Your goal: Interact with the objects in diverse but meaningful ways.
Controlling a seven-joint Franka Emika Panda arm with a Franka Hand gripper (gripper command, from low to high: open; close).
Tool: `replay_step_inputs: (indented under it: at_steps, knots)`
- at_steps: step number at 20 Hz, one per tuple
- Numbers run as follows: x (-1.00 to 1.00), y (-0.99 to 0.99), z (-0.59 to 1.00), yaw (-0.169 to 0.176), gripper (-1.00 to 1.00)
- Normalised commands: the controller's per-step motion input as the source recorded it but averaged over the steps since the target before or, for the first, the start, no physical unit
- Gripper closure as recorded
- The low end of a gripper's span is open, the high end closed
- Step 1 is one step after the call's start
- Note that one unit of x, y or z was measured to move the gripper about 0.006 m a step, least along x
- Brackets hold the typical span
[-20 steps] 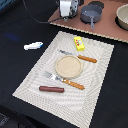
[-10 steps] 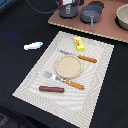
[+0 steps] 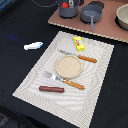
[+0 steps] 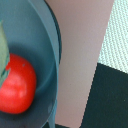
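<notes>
1. A dark, near-black table (image 3: 15,30) fills most of the exterior view, with a pale woven placemat (image 3: 100,85) laid at an angle across its middle.
2. At the far edge sits a pinkish-tan board (image 3: 107,31); the wrist view shows its smooth face beside a corner of the mat and the black surface.
3. On the mat, a tan round plate (image 3: 68,66) lies between an orange-handled knife (image 3: 80,57) on its far side and an orange-handled fork (image 3: 65,80) on its near side.
4. The yellow block (image 3: 79,43) rests near the mat's far edge, and the brown sausage stick (image 3: 51,89) lies near its front.
5. The white-and-blue fish (image 3: 33,45) lies off the mat on the dark table, towards the exterior view's left.
6. The dark grey pot (image 3: 65,10) stands on the board; the red tomato (image 4: 16,84) sits inside it.
7. A small grey pan (image 3: 91,15) stands beside the pot.
8. The gripper (image 3: 71,3) hangs over the pot at the frame's top edge; I cannot tell how its jaws stand.
</notes>
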Motion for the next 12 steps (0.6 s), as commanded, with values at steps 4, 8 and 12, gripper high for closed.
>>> replay_step_inputs:
  at_steps: [4, 8, 12]
  knots:
    - [0.73, -0.25, 0.47, -0.151, -1.00]
    - [0.67, -0.33, 0.20, -0.143, -1.00]
    - [0.62, -0.41, 0.08, -0.118, -1.00]
